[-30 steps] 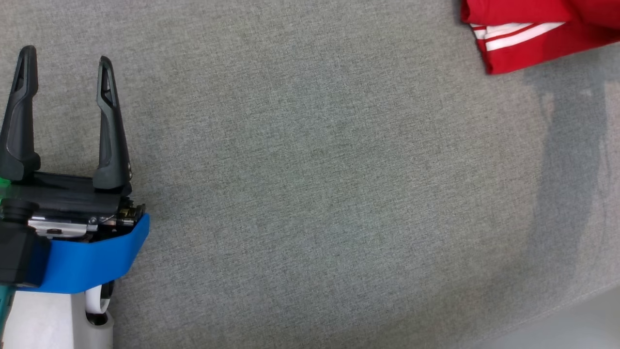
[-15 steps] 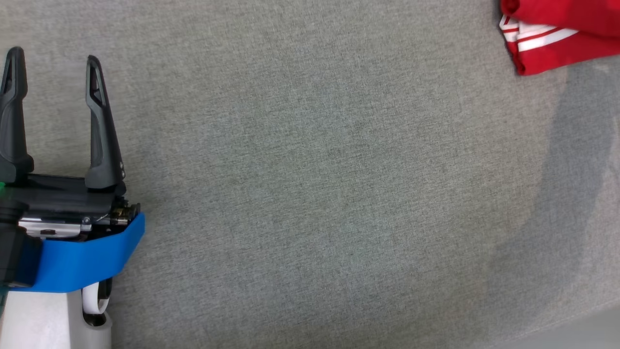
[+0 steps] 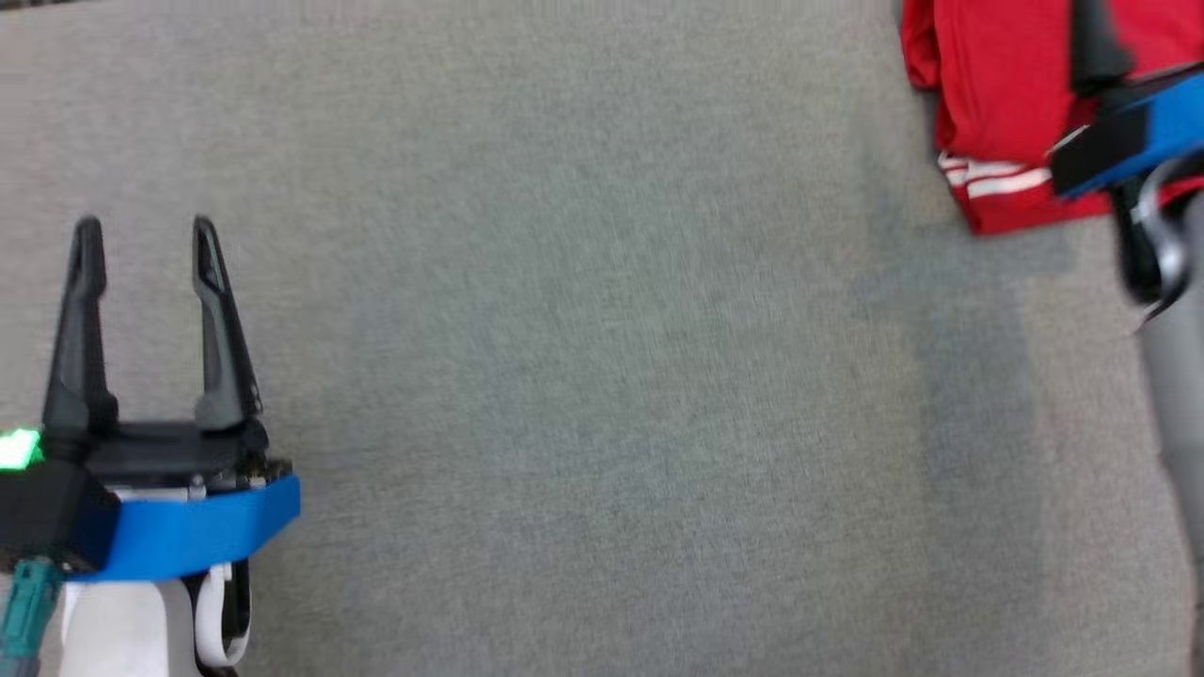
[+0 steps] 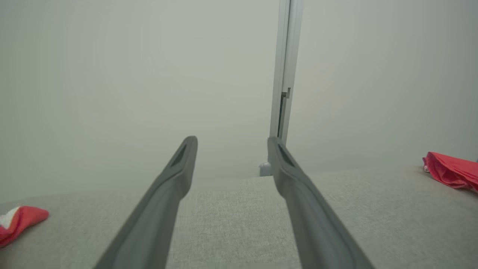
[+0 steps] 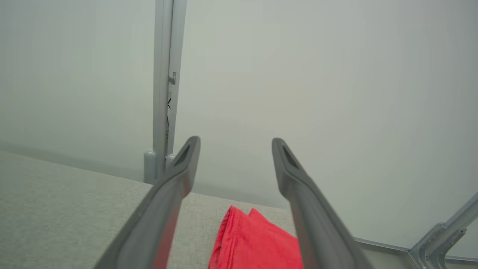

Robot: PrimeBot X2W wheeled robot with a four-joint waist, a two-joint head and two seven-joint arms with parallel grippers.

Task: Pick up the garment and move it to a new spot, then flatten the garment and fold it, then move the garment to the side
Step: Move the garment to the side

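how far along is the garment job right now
Done, it seems: the red garment lies folded in a compact stack at the right side of the grey surface. In hand: nothing; the right tool hovers open over it, the left tool open and apart. Left: likely only drawing that tool away.

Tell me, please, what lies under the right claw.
The red garment lies beneath the right claw, on the grey surface. The claw covers part of it, hiding that part.

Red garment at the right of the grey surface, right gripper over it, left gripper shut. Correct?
No: the left gripper is open, as the head view shows. The garment does lie at the right, under the right gripper.
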